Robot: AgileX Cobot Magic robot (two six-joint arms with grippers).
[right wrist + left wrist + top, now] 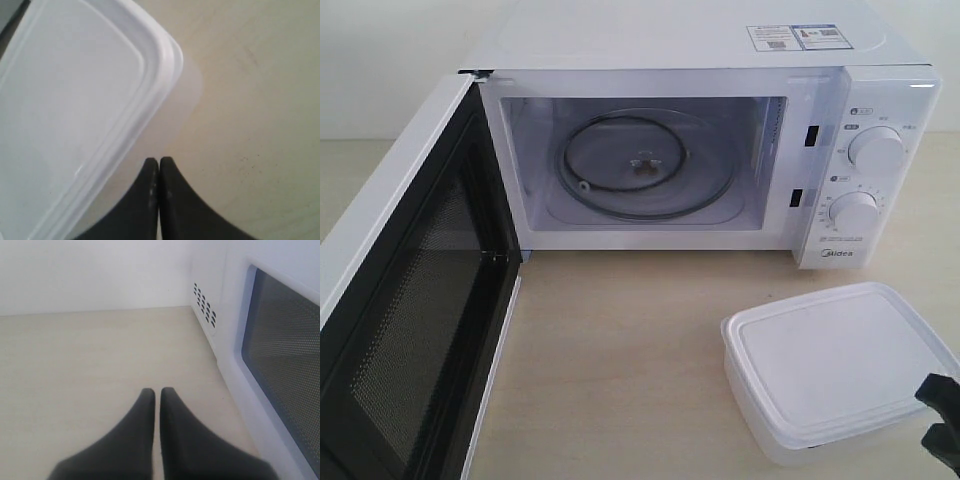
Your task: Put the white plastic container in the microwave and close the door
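Container just beside closed R claw, lid on

We log the white plastic container as translucent, with a smooth, faintly glossy lid. The microwave casing is smooth glossy white; the door has dark perforated mesh. Turntable: clear glass. Table: pale wood-grain, matt. The left gripper and right gripper are smooth matt black.

Our left claw has its two dark fingers pressed flat together, tips meeting, with nothing between them. Our right claw is likewise closed tight and empty. The exterior view catches only a dark part of it at the lower right edge.
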